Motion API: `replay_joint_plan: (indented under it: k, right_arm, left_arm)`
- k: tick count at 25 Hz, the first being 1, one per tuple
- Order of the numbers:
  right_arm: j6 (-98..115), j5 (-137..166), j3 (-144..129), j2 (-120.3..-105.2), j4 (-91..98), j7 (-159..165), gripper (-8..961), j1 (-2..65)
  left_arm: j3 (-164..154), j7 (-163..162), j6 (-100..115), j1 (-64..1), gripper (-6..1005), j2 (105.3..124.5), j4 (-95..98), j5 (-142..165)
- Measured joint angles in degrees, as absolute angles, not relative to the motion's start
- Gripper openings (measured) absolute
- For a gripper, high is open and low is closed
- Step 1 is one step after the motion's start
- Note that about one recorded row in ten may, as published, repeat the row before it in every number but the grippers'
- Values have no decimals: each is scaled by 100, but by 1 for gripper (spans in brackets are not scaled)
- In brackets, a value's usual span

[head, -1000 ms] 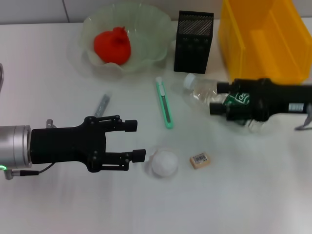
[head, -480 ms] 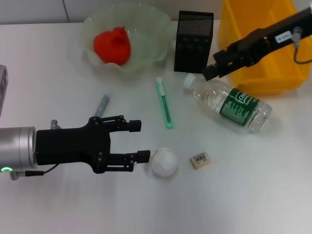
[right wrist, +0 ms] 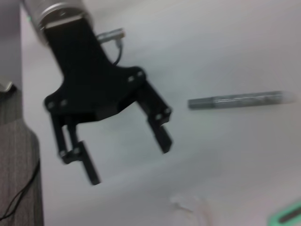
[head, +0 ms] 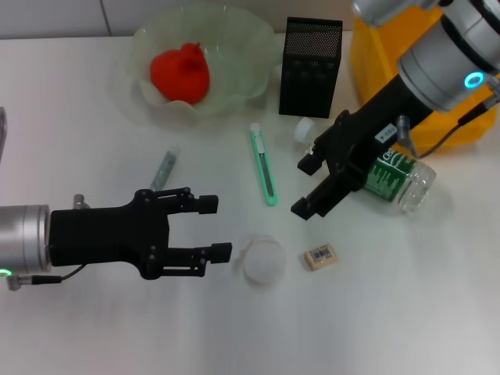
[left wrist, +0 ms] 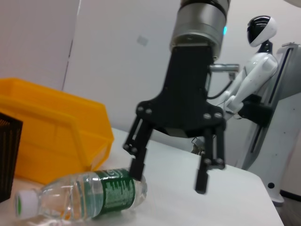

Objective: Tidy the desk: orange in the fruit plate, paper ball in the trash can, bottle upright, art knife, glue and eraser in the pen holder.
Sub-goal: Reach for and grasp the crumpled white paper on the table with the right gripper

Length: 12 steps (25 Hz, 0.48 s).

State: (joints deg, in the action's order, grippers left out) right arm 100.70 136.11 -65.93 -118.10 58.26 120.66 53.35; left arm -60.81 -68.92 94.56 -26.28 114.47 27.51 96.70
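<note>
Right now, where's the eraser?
In the head view the eraser lies flat on the desk, centre-right, just right of the paper ball and below the right gripper.

clear plastic bottle (head: pixel 391 176), mesh pen holder (head: pixel 310 67)

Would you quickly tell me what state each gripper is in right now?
Left gripper: open, holding nothing, beside the paper ball.
Right gripper: open, holding nothing, over the lying bottle.
</note>
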Motion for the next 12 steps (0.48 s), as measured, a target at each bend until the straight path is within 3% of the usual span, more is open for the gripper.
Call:
replay_joint_plan:
  k: [12]
  right_arm:
    - [10099, 13311, -6565, -11901, 6005, 11491, 794, 4796]
  left_arm:
    - [-6023, -6908, 9481, -2416, 792, 11294, 2751, 9677]
